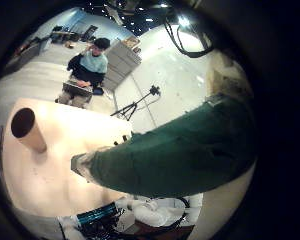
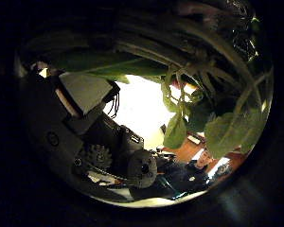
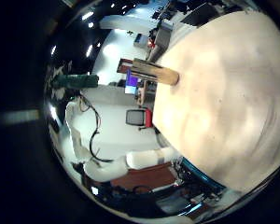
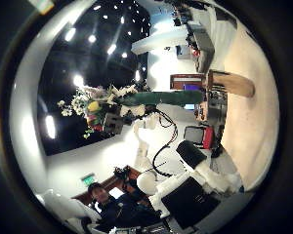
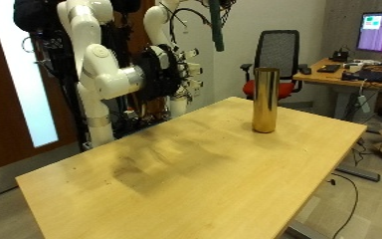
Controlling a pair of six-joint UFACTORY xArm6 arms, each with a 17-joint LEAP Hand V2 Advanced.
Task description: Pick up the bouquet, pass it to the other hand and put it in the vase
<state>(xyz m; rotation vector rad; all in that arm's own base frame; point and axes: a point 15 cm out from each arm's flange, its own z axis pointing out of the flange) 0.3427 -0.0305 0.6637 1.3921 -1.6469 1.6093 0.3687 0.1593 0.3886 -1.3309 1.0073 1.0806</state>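
The left hand [image 2: 109, 156] is closed round the bouquet [image 5: 218, 30]. In its own palm views the green stems and leaves crowd right against the palm, and the dark green wrap crosses most of the little-finger-side view. In the outside view the bouquet shows only as a dark green length hanging at the top of the frame, a little right of centre, high above the counter [image 5: 178, 169] and touching nothing on it. The right thumb-side view catches it whole, with pale flowers at one end and the wrapped stems pointing toward the vase [image 5: 264, 100].

The right hand [image 5: 165, 70] sits in the upper middle of the outside view, beyond the counter's far edge. Its fingers look loose and it holds nothing.

The vase stands upright toward the right of the frame, near the counter's far corner, and it is empty — well apart from both hands.

By my reading the pick-up is done. Whether the pass has been made cannot be told from this moment alone. Placing the stems in the vase is clearly left.

Count: one bouquet, one vase, one counter, two hands.
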